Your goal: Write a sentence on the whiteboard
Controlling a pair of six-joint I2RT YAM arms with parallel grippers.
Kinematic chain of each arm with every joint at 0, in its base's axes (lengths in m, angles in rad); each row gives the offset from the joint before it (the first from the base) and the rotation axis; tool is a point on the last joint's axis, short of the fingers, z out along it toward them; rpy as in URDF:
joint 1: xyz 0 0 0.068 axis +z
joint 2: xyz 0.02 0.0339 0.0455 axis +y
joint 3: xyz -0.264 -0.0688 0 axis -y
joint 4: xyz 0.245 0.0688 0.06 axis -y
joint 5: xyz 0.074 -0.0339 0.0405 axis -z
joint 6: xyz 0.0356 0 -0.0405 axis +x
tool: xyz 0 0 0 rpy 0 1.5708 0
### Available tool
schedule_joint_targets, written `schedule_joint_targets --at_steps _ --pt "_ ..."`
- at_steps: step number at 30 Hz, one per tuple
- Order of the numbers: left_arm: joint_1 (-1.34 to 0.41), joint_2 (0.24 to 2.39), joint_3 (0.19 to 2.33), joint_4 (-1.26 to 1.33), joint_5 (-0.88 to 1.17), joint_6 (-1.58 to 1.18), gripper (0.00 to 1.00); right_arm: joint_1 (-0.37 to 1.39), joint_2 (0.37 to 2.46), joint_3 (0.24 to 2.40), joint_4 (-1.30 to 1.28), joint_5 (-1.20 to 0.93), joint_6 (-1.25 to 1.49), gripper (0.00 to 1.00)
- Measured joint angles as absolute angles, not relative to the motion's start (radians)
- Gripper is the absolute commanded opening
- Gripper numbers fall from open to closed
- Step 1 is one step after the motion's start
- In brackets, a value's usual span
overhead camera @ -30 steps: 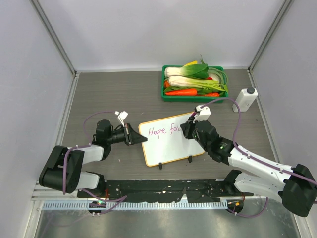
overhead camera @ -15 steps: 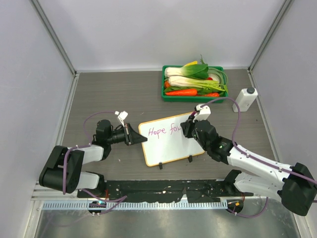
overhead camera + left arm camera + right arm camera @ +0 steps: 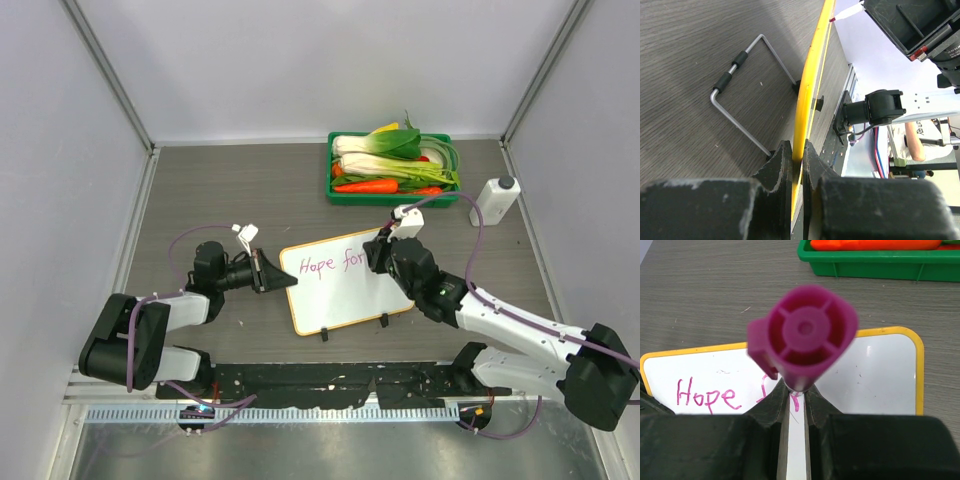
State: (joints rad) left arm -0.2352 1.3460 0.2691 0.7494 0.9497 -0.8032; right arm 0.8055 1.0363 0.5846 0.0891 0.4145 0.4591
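Note:
The whiteboard (image 3: 340, 298) lies tilted near the table's middle, with a thin orange-yellow rim (image 3: 812, 75). The sentence (image 3: 328, 265) in pink reads "Hope for", and "Hope" (image 3: 702, 394) shows plainly in the right wrist view. My left gripper (image 3: 284, 279) is shut on the board's left edge, and the left wrist view shows its fingers (image 3: 782, 160) pinching the rim. My right gripper (image 3: 379, 258) is shut on a magenta marker (image 3: 805, 337), held upright with its tip on the board (image 3: 875, 375) just past the last letter. The tip is hidden in that view.
A green tray (image 3: 390, 198) of vegetables stands at the back right, with a white bottle (image 3: 495, 200) to its right. A bent wire stand (image 3: 740, 100) lies under the board's back. Two black clip feet (image 3: 322, 335) sit on the board's near edge.
The right gripper and marker have shifted slightly toward the back, and the writing has grown from "Hope fo" to "Hope for". The left gripper has held still.

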Motion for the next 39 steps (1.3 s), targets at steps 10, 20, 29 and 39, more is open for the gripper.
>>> schedule_joint_targets --at_steps 10,20,29,39 --pt "-0.235 1.346 0.269 0.749 0.950 -0.804 0.00 0.794 1.037 0.586 0.090 0.426 0.459 0.01" --pt "-0.236 1.346 0.270 0.749 0.950 -0.804 0.00 0.788 1.031 0.586 0.086 0.429 0.466 0.01" --pt "-0.236 1.346 0.270 0.749 0.950 -0.803 0.00 0.784 1.005 0.565 0.081 0.428 0.474 0.01" --pt "-0.236 1.346 0.270 0.749 0.950 -0.803 0.00 0.782 0.921 0.555 0.052 0.424 0.478 0.01"
